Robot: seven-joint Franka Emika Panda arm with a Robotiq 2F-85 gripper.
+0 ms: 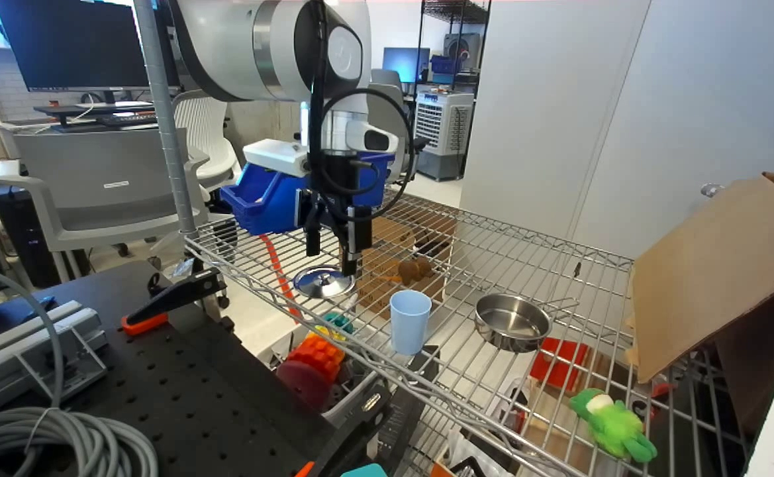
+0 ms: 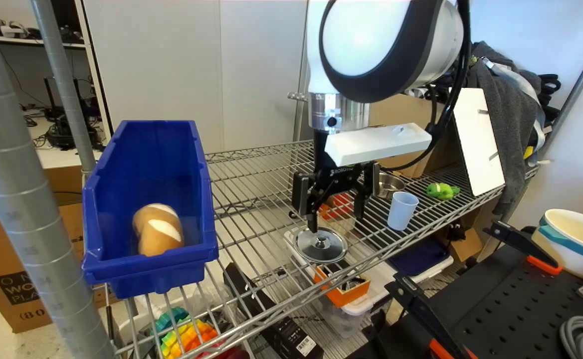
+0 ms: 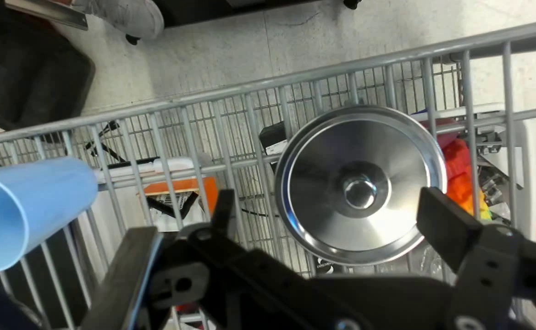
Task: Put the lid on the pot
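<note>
The silvery round lid lies flat on the wire shelf, knob up, in both exterior views [image 1: 324, 283] [image 2: 321, 245]. It also fills the middle of the wrist view [image 3: 357, 183]. My gripper is open and empty, fingers pointing down, a little above the lid in both exterior views [image 1: 331, 259] [image 2: 335, 222]. In the wrist view the spread fingers [image 3: 327, 206] stand to either side of the knob, the right one overlapping the lid's edge. The steel pot sits upright and uncovered on the shelf, beyond the cup [image 1: 512, 322] [image 2: 390, 184]. The pot is out of the wrist view.
A light blue cup [image 1: 410, 321] stands between lid and pot; it also shows in the wrist view [image 3: 38, 211]. A blue bin [image 2: 149, 267] stands at the shelf's end. A green plush toy [image 1: 612, 424] and a cardboard box [image 1: 718, 278] lie past the pot.
</note>
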